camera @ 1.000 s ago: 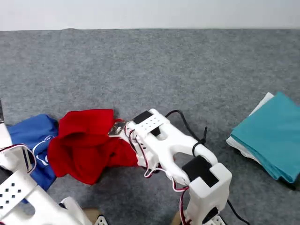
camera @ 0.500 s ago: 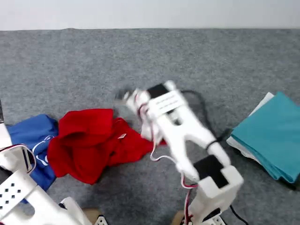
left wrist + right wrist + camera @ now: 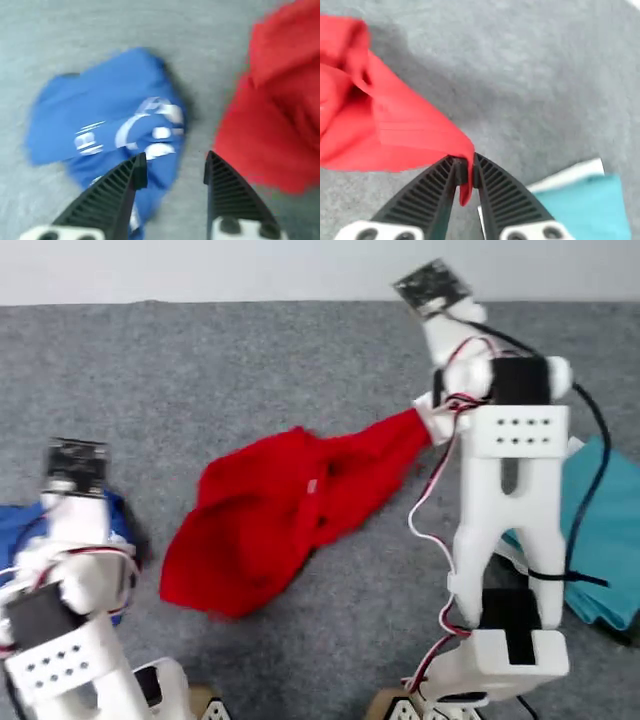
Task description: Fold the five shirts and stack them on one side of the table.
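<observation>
One thin corner of the crumpled red fabric shirt point(image 3: 270, 510) is clenched in the right pincer point(image 3: 465, 164); drag below may tug it free.

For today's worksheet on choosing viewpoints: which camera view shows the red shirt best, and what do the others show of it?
The high view: the whole red shirt stretches from the right gripper down to the table. The right wrist view shows its pinched corner; the left wrist view, one side.
</observation>
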